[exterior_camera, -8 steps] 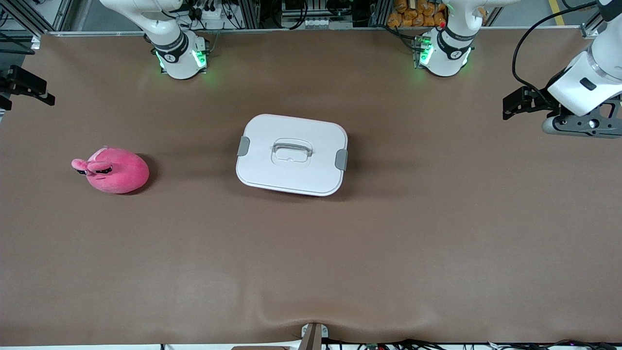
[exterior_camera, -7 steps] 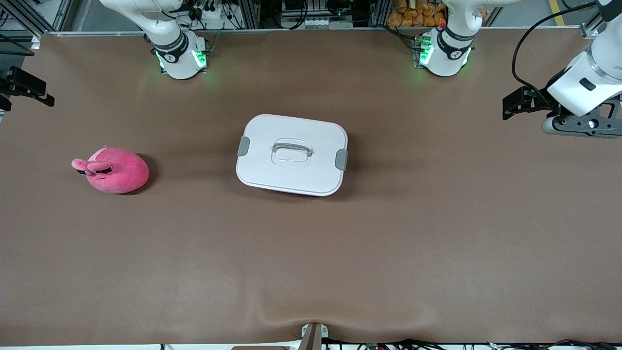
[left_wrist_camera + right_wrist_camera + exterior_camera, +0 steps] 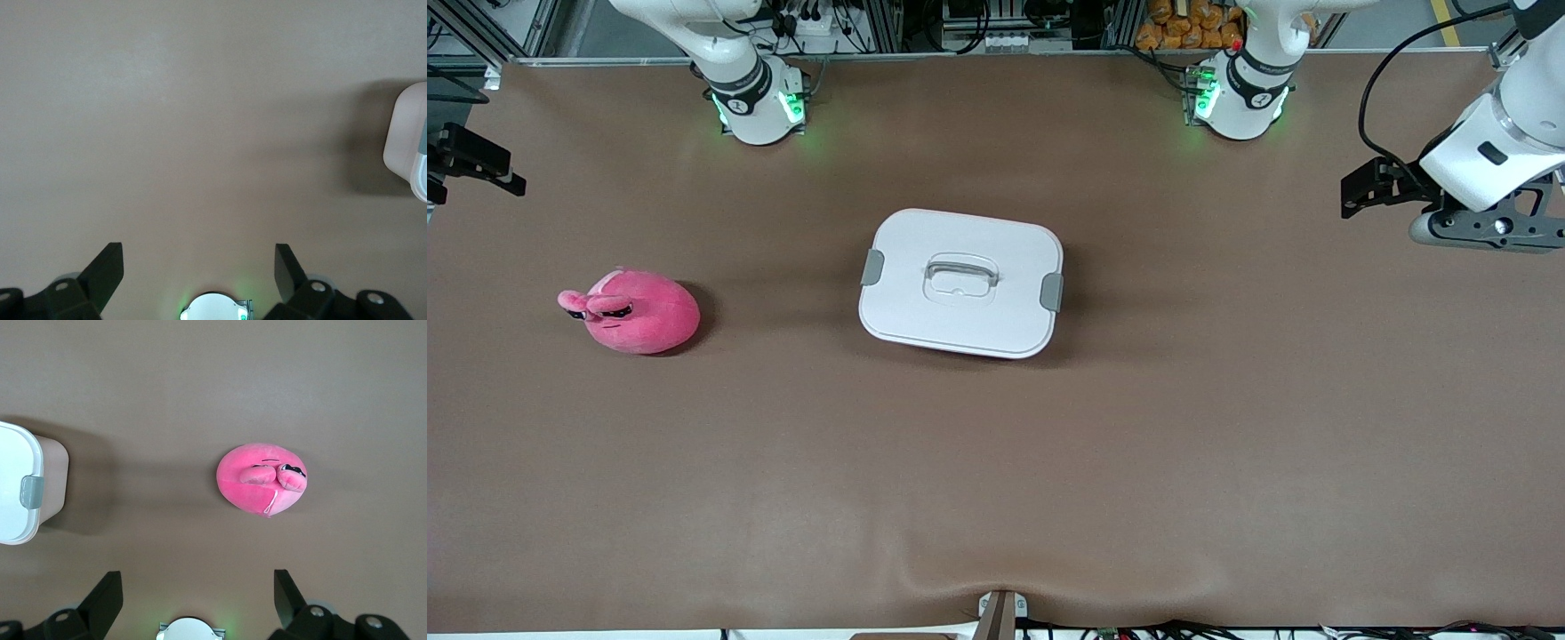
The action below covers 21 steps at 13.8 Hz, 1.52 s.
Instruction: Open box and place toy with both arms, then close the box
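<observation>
Box: I see the box (image 3: pixel 960 283) mid-table, its white lid (image 3: pixel 996 320) on and a grey clip (image 3: pixel 872 267) at each end.
Toy: the toy (image 3: pixel 633 311) lies on the table (image 3: pixel 996 471) toward the right arm's end, well apart from the box.
Left gripper: the left gripper (image 3: pixel 199 268) hangs over bare table at the left arm's end, fingers spread, holding nothing.
Right gripper: the right gripper (image 3: pixel 198 590) is high above the table at the right arm's end, fingers apart, empty.

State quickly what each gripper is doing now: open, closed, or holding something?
Left gripper: open, holding nothing, over bare table near the box.
Right gripper: open, holding nothing, over table near the toy.
</observation>
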{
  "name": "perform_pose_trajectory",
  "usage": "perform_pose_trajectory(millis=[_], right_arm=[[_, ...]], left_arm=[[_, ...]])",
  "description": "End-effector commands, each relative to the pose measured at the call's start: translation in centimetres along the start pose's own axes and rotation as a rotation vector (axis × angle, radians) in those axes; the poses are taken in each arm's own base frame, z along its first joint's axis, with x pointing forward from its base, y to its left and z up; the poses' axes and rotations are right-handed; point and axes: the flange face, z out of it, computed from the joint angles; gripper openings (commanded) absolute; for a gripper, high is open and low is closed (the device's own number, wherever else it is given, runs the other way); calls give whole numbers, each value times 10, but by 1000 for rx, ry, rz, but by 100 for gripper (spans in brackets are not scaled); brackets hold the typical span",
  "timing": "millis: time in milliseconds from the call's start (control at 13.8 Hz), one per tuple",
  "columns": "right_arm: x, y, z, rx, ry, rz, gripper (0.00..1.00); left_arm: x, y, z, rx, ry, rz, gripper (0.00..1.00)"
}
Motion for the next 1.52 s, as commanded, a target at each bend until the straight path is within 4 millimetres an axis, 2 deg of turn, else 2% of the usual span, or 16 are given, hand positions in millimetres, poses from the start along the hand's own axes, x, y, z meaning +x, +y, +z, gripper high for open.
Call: perform_pose_trajectory(millis=[0,290,653,871,944,1089,1307,1452], right_arm=[[2,1,-4,1,4,15,100],[2,-1,-4,0,5,12,100],[3,1,-5,-3,17,18,100],[3,1,-6,-3,16,15,100],[3,0,-5,-1,14,15,100],[3,0,-5,-1,11,15,100],[2,2,-5,0,12,18,100],[2,3,-5,0,12,19,100]], left_arm=[[1,3,-2,18,12,6,100],[11,12,-4,3,32,-75,100],[12,16,-6,-38,34,-129,100],[13,4,-3,-97,21,-236,100],[17,0,1,-110,19,-279,100],[31,6,19,-110,8,-307,100],[33,6,24,-118,-2,-319,100],[39,27,35,-116,-25,-333,100]])
